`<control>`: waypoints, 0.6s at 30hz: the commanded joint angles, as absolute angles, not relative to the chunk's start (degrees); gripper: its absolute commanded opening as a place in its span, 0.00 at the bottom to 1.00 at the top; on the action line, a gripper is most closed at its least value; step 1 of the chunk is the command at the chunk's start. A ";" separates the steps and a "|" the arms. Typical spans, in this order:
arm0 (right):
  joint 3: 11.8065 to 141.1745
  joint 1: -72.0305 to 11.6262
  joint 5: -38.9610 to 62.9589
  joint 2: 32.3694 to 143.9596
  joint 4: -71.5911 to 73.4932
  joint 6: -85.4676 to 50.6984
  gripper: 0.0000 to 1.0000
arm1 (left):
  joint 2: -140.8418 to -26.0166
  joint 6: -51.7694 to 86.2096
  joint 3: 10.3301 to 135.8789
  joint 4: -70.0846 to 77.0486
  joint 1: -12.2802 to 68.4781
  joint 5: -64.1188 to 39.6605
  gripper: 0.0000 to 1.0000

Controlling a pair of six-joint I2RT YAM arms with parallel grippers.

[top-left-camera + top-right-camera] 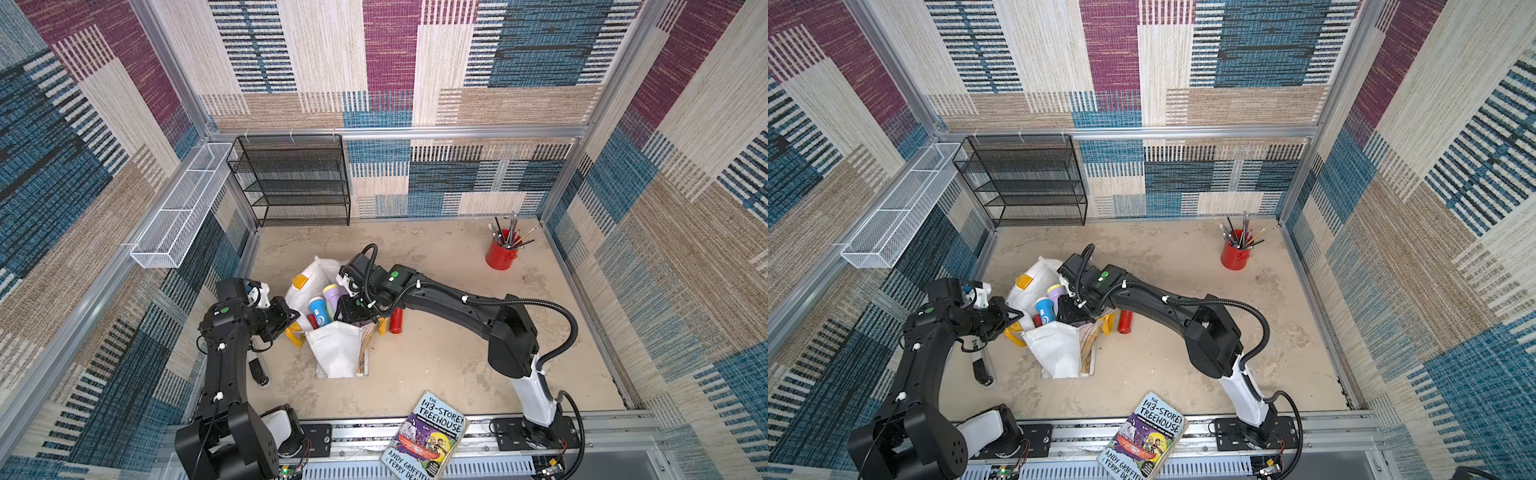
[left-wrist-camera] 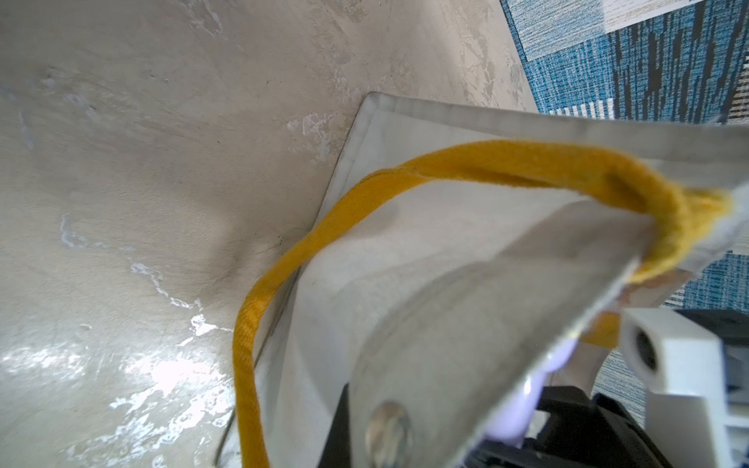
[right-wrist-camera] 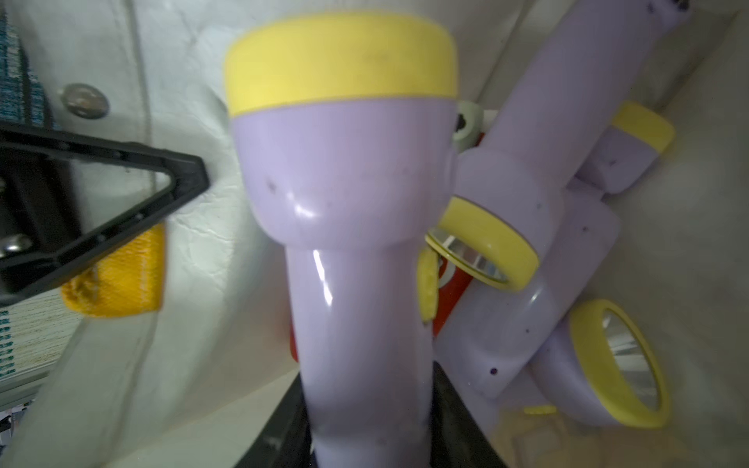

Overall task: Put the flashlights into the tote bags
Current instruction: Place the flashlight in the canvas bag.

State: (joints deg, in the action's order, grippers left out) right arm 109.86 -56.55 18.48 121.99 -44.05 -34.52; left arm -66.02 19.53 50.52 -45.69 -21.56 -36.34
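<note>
The white tote bag point(image 1: 336, 349) point(image 1: 1054, 353) with yellow handles point(image 2: 283, 275) stands open at the table's middle left. My left gripper point(image 1: 291, 318) point(image 1: 1013, 313) is shut on the bag's left rim and holds the fabric wall point(image 2: 446, 263) out. Over the bag's mouth, my right gripper point(image 1: 349, 309) point(image 3: 369, 425) is shut on the barrel of a lilac flashlight point(image 1: 332, 295) point(image 3: 356, 243) with a yellow head. A blue flashlight point(image 1: 319, 311) and several lilac flashlights point(image 3: 527, 202) lie inside the bag. A red flashlight point(image 1: 396, 320) point(image 1: 1124, 322) lies on the table just right of the bag.
A black wire-mesh rack point(image 1: 291, 183) stands at the back left, with a white wire basket point(image 1: 183, 208) on the left wall. A red cup of pencils point(image 1: 500, 251) sits at the back right. A paperback point(image 1: 428, 436) rests on the front rail. A small dark item point(image 1: 259, 370) lies by the left arm.
</note>
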 commanded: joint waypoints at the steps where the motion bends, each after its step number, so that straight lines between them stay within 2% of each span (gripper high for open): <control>1: 110.17 -56.56 19.47 122.69 -44.73 -36.15 0.37 | -65.85 19.25 50.54 -46.03 -21.53 -37.53 0.00; 12: 110.78 -56.58 19.11 125.82 -47.55 -37.53 0.37 | -65.39 19.34 50.29 -46.00 -21.54 -37.61 0.00; 18: 113.31 -56.56 21.44 128.57 -48.19 -37.27 0.42 | -65.30 19.32 50.35 -45.94 -21.53 -37.66 0.00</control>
State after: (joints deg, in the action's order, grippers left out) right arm 112.49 -56.60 20.73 127.52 -45.06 -36.36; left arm -65.56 19.53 50.46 -45.69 -21.58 -36.38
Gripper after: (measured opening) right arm 0.417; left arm 0.068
